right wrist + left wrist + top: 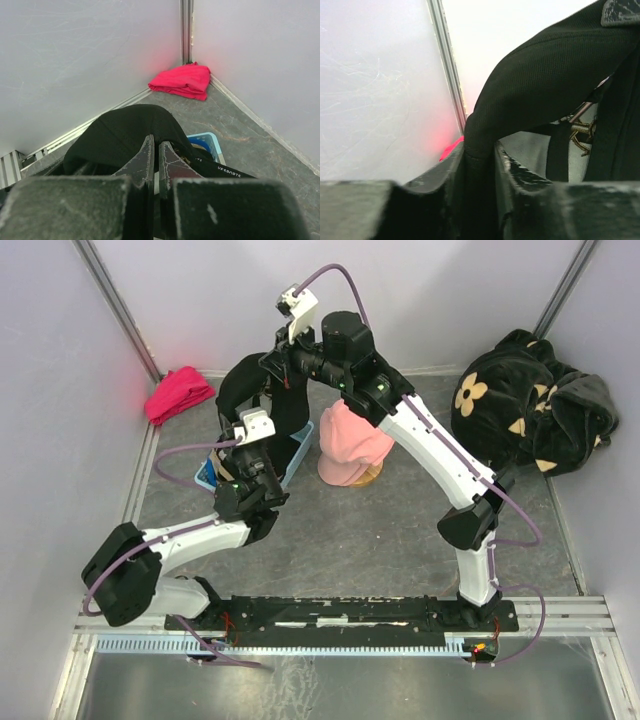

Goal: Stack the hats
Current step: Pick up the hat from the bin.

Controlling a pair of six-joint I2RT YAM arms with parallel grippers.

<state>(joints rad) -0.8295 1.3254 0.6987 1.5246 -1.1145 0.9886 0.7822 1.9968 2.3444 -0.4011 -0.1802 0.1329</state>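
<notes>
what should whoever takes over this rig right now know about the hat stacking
Left hand: closed on a fold of the black hat.
Right hand: shut, pinching the same hat's crown.
The hat hangs between them, over the blue basket. Pink hat sits on the tan hat beside it.
Done: pink on tan.
Left: lower the black hat onto a pile, then likely merge the piles into one.

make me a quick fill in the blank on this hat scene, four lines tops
1. Both the left gripper and the right gripper pinch a cap that is ____.
2. In the top view, the pink hat stands to the ____ of the blue basket.
3. The red cloth lies in the back ____ corner.
4. The black plush fabric bears beige ____.
Missing words: black; right; left; flowers.
</notes>
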